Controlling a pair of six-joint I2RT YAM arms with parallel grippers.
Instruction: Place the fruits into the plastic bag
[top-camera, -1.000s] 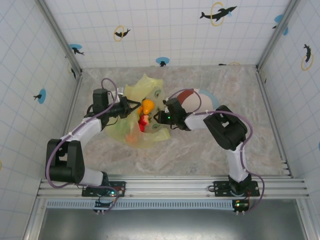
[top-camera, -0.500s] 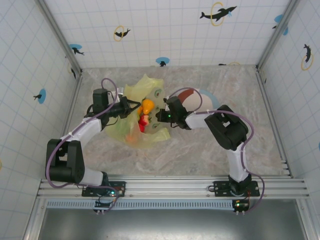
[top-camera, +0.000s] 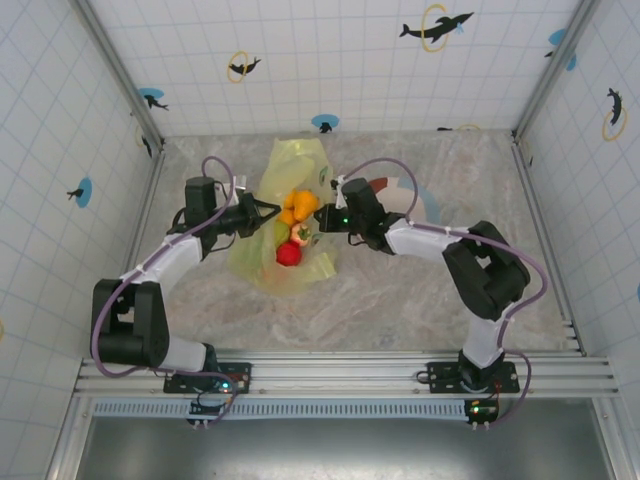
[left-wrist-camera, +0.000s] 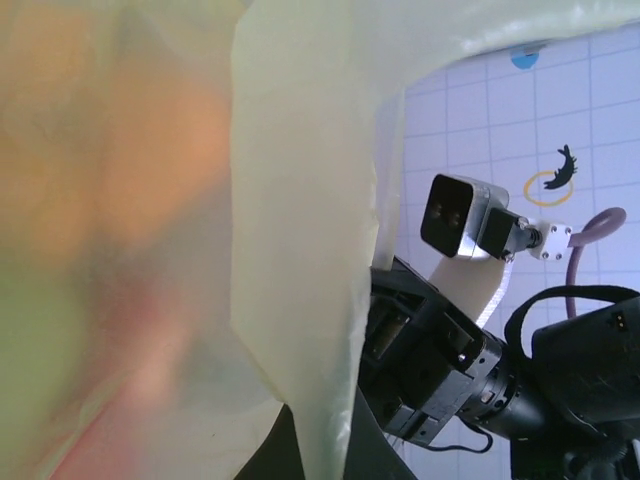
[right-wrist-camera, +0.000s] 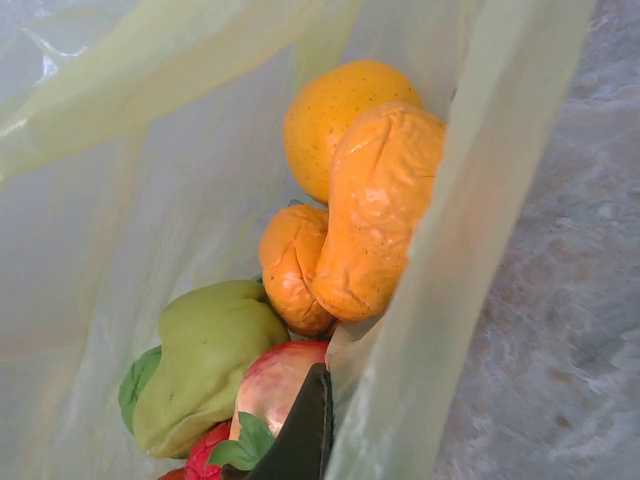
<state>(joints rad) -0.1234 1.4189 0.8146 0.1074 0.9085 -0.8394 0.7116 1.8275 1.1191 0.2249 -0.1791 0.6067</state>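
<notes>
The left gripper (top-camera: 263, 212) has its jaws pressed together on the left rim of the plastic bag (top-camera: 283, 165), and the thin film hangs so close to its wrist camera that it blurs into a pale yellow-green sheet (left-wrist-camera: 300, 200). The right gripper (top-camera: 326, 216) pinches the opposite rim, one dark finger (right-wrist-camera: 308, 430) lying against the film. Held between them, the bag's mouth faces upward. The bag is crinkly and translucent, and its long axis runs from the near side toward the far wall. The fruits (top-camera: 300, 205) lie inside it, touching in a heap. They are a round, pitted orange fruit (right-wrist-camera: 330, 110), a long wrinkled orange fruit (right-wrist-camera: 375, 210) whose length runs almost straight down the right wrist view, a smaller wrinkled orange fruit (right-wrist-camera: 290, 265), a smooth green fruit (right-wrist-camera: 205, 355) with a leaf, a red-and-cream fruit (right-wrist-camera: 275, 385), and a red fruit. Just beside the bag, partly under the right arm, lies a round flat plate (top-camera: 383, 187). The table (top-camera: 400, 300) is a mottled grey-beige, marble-like surface. White tiled walls enclose it, dotted with dolphin decals (top-camera: 436, 27).
</notes>
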